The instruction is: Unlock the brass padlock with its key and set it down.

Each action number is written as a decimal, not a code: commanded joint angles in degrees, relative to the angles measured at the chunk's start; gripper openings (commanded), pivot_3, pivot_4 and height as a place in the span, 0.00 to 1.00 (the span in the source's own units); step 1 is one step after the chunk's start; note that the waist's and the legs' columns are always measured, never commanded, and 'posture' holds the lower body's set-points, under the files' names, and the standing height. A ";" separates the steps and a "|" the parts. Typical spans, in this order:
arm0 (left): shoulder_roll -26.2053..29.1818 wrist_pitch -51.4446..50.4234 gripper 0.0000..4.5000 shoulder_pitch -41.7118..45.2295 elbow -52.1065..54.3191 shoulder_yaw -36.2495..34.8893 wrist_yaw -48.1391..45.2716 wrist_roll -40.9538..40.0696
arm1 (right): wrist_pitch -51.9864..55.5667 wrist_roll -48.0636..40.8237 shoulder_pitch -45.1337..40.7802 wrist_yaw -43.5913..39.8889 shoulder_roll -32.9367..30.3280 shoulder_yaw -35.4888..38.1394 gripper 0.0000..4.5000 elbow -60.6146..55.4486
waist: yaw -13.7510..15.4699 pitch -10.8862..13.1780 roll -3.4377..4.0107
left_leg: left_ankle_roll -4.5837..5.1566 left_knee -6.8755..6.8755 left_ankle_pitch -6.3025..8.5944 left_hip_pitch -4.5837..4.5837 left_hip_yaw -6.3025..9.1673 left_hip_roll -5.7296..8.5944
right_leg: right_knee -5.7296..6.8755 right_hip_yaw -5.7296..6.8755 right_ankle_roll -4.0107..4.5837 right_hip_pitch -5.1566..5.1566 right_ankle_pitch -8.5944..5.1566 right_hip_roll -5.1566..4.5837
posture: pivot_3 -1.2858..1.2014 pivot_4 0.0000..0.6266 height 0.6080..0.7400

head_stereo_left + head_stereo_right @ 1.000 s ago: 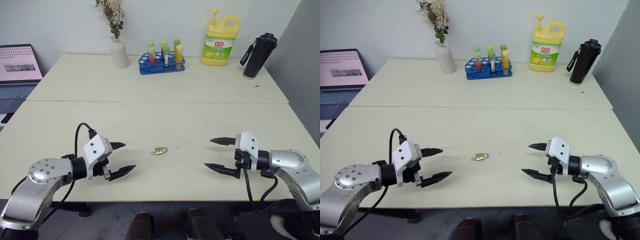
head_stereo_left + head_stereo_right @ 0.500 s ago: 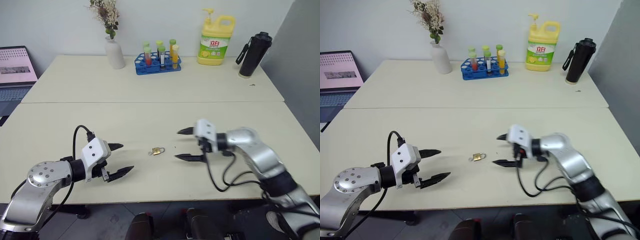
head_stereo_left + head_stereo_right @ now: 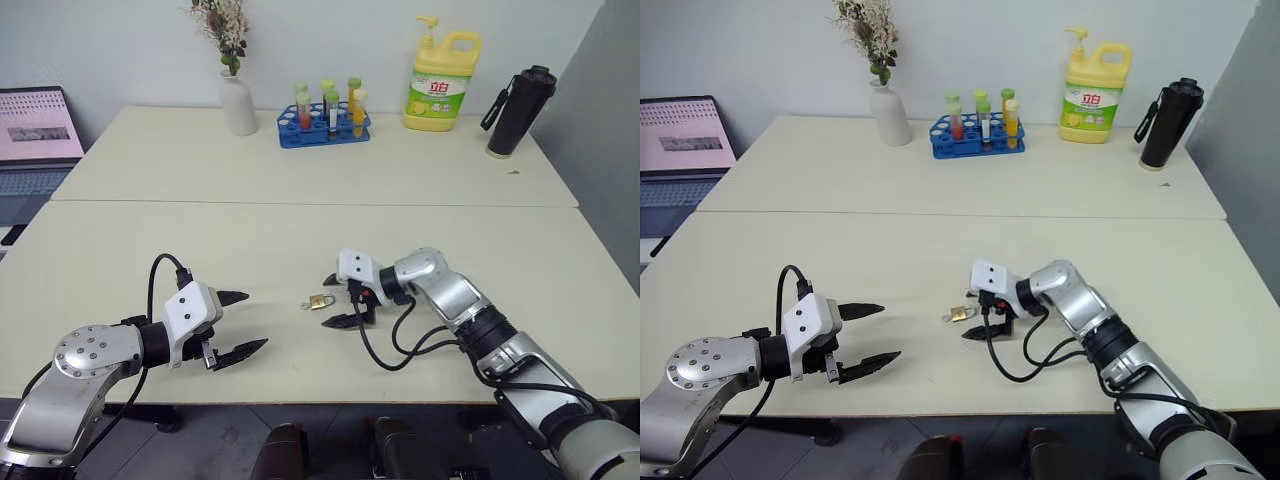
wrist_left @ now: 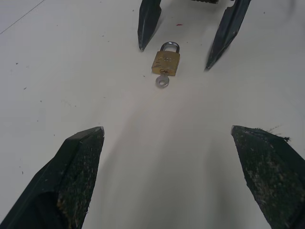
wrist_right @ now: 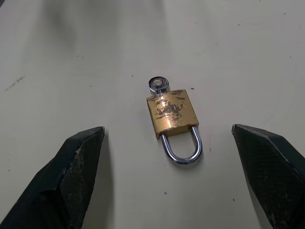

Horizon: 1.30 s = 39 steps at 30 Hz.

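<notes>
The brass padlock (image 3: 320, 301) lies flat on the cream table (image 3: 300, 240), a little in front of its middle. Its silvery shackle looks closed. The key (image 5: 157, 85) sticks out of the underside of the lock body (image 5: 171, 112). My right gripper (image 3: 324, 301) is open and low over the table, its two black fingertips flanking the padlock without touching it. My left gripper (image 3: 255, 320) is open and holds nothing. It hovers a short way to the left of the lock and points at it (image 4: 166, 62).
Along the far table edge stand a white vase (image 3: 238, 100), a blue test-tube rack (image 3: 324, 125), a yellow detergent bottle (image 3: 441, 80) and a black flask (image 3: 516, 110). A laptop (image 3: 35, 135) sits off the left side. The table's front edge runs just below both grippers.
My right arm has swept left across the table from the right side, bringing its open gripper around the padlock. The left gripper and the padlock have stayed put.
</notes>
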<state>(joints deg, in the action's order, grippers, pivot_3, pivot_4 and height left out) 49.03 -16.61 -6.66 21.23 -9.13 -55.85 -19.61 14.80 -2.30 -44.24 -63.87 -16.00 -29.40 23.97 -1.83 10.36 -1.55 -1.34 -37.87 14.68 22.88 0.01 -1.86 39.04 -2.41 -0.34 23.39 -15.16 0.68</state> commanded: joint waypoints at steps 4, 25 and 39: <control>-0.07 2.70 0.99 0.26 -0.97 0.68 -0.59 1.15 | -2.76 2.01 -0.73 0.86 2.11 0.91 1.00 1.22 | -0.02 0.00 0.00 | 0.00 0.00 0.00 -0.01 0.00 0.00 | 0.00 0.00 0.00 0.00 0.00 0.01 | 0.52 0.24 1.00; -1.29 6.22 1.00 0.96 -4.00 2.53 -1.48 2.43 | -3.69 7.17 4.40 6.37 -0.27 1.95 0.21 -5.33 | 0.21 -0.03 0.01 | 0.00 -0.01 0.00 -0.11 0.01 -0.01 | 0.04 -0.01 -0.18 -0.09 -0.11 0.01 | 0.52 0.24 1.00; -11.06 -0.80 1.00 16.54 -10.66 12.35 -4.74 -1.85 | -10.71 7.05 28.01 15.51 -15.56 14.91 0.21 -39.80 | 0.58 -0.03 -0.01 | 0.00 -0.04 0.00 0.00 -0.02 0.08 | 0.00 0.01 -0.31 -0.07 -0.16 0.09 | 0.52 0.24 1.00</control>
<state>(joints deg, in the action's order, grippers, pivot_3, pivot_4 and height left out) 38.38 -16.33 7.32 10.32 2.48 -59.36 -19.95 8.39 4.51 -16.94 -50.62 -30.66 -16.99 -11.84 -1.25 10.33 -1.57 -1.34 -37.92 14.68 22.89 0.00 -1.78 39.04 -2.40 -0.66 23.32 -15.33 0.78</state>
